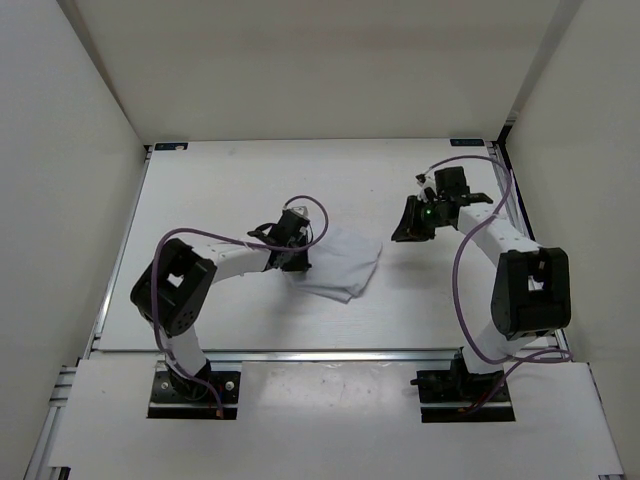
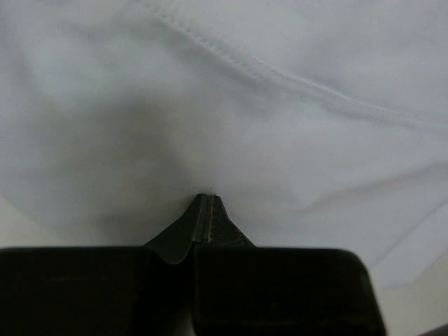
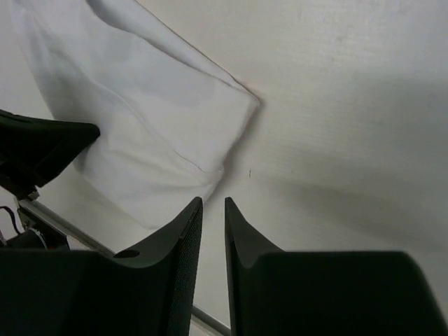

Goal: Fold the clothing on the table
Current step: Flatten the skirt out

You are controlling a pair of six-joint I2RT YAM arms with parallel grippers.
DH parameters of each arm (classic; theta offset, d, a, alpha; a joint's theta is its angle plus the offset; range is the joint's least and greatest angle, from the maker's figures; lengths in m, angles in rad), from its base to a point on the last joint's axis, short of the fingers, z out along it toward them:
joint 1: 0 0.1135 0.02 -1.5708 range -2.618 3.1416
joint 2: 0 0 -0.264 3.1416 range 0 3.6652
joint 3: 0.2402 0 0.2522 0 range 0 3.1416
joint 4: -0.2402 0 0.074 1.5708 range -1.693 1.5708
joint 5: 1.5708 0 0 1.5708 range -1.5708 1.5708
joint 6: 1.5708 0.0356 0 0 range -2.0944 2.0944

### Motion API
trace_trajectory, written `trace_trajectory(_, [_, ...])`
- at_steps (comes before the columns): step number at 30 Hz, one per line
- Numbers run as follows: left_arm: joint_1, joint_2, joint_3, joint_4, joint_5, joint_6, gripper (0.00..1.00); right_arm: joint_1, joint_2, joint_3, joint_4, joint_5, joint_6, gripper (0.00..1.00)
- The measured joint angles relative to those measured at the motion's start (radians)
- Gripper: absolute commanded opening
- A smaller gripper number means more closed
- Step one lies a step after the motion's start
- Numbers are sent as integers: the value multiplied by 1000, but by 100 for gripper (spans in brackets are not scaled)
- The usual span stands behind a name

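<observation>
While the left tool [image 2: 205,204] pinches the clothing [image 1: 341,264] at its 9 o'clock edge on the surface [image 1: 230,190], the right tool [image 3: 213,207] hangs parted and empty. The grasp seems made; next release that edge.

Left gripper [image 2: 208,208] has its jaws pressed together; right gripper [image 3: 213,203] stands slightly parted.

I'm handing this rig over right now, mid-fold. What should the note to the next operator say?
Left gripper: shut, seemingly pinching the clothing at its left edge.
Right gripper: jaws slightly apart, empty, over bare table right of the clothing.
Done: the clothing lies mid-table, already doubled over in layers, wrinkled.
Left to do: probably finish the fold, release and smooth it.
</observation>
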Motion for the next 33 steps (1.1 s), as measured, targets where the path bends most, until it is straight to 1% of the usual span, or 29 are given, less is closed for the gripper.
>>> trace_trajectory(2, [-5,-34,-30,-27,17,0,0,0,0,-32,-4,-1,11,24])
trace_trajectory(3, [-10,-54,-50,-37,26,-3,0,0,0,-49,-5,-3,20,26])
trace_trajectory(4, [-18,-75,-69,-48,37,-6,0,0,0,-66,-6,-5,30,29])
trace_trajectory(7, [-41,-141,-131,-77,71,-22,0,0,0,-101,0,-17,64,32])
trace_trajectory(9, [-47,-177,-160,-92,99,-34,3,3,4,-112,11,-21,88,34])
trace_trajectory(10, [-43,-196,-173,-94,108,-40,7,7,9,-112,19,-22,101,36])
trace_trajectory(12, [-26,-246,-200,-96,127,-51,25,16,29,-111,48,-30,122,36])
trace_trajectory(13, [-14,-271,-209,-95,138,-56,39,23,45,-110,65,-39,136,37])
trace_trajectory(14, [0,-296,-215,-95,150,-60,47,29,64,-109,83,-49,148,38])
trace_trajectory(17, [58,-359,-216,-80,177,-68,59,46,131,-93,120,-76,180,39])
trace_trajectory(21, [140,-415,-216,-61,194,-48,58,59,204,-34,143,-106,196,39])
trace_trajectory(30, [356,-459,-228,-81,177,53,58,75,309,37,214,-180,240,39])
trace_trajectory(33, [393,-477,-237,-94,170,80,59,92,340,39,217,-187,244,40])
